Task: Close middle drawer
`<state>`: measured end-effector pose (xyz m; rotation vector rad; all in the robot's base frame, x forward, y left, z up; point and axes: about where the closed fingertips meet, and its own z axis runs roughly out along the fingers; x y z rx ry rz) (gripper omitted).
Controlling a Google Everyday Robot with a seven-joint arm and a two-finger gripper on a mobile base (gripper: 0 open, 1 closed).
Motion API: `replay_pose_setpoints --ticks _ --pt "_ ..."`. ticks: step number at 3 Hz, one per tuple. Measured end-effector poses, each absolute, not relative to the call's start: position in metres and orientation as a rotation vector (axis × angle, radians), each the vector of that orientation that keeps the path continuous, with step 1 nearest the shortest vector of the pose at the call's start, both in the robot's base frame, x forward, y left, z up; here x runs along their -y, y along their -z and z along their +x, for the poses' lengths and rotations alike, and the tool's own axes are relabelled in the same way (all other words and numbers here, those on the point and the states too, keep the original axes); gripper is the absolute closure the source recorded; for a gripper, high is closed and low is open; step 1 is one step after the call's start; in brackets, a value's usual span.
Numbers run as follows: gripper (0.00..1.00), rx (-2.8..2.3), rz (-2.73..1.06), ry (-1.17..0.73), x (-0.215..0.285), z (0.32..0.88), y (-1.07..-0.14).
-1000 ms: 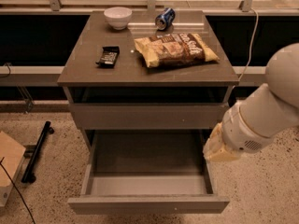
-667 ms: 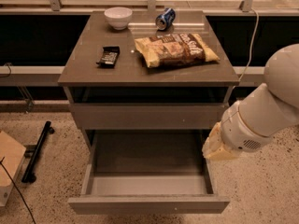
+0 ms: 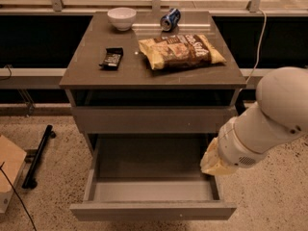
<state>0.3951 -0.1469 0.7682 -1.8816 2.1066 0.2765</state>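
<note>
Your middle drawer stands pulled out below the worktop's front edge; its long axis runs parallel to that edge, its flat handleless grey-brown front strip facing the camera; smooth grey floor, thin side walls; the gripper sits at the drawer's right wall, behind the front right corner; spread or clamped, you cannot see.

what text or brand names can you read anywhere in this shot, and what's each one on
No text reads clearly enough to quote.
Chip bag: large pale lettering, too blurred to read.
Dark wrapper: white print, too blurred.
Blue can: markings too small.
Middle drawer, open: no lettering on its front.
Claw, beside the drawer's right wall: no label seen.
</note>
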Motion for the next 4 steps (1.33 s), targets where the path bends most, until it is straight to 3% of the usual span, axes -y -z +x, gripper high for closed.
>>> replay_pose_setpoints --ticks 4 --pt "1.00 -1.982 -1.932 -0.409 0.128 0.389 -0.678"
